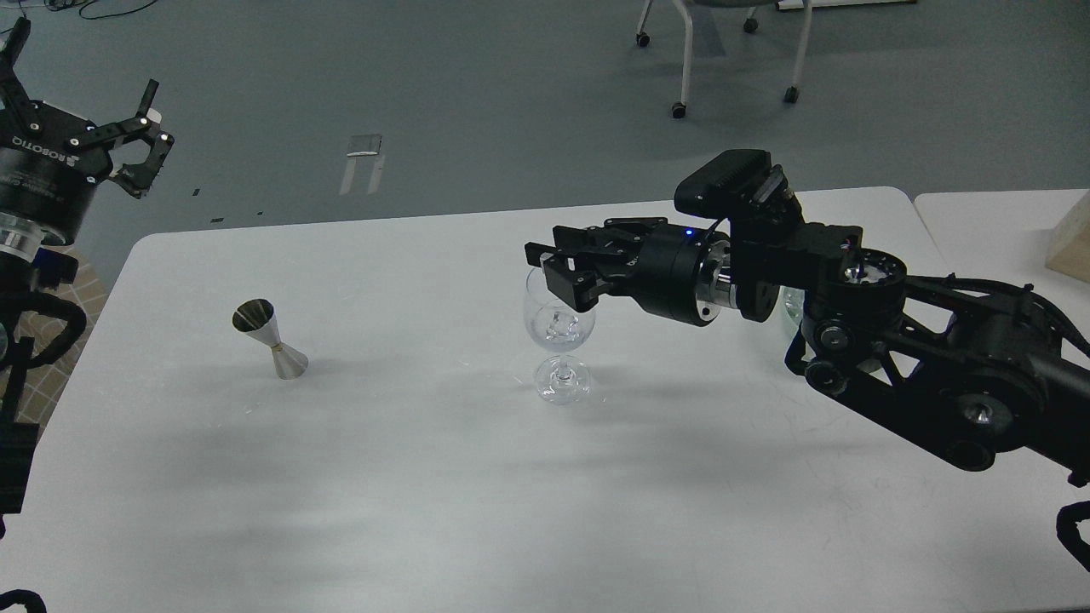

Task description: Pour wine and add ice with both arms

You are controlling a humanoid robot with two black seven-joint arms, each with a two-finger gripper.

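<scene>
Meanwhile, our right gripper hung just over the rim of the wine glass, its arm reaching in from the right edge of the counter. Its jaws stood somewhat apart with nothing visible between them, though they were dark and seen at an angle. The glass stood upright near the middle of the counter, a little toward the far edge. Inside its bowl lay a piece of ice, small and clear; we could not tell whether more than one chunk was there. No wine showed in the glass.

Our left gripper was raised beyond the far left corner of the counter, above the floor, well apart from everything on the surface. Its jaws were spread wide and held nothing.

A steel jigger stood upright on the left half of the counter, well apart from the glass, its wider mouth turned up. Behind the right arm, near the right edge, a bit of a glassy rim peeked out; we could not tell what it belonged to.
</scene>
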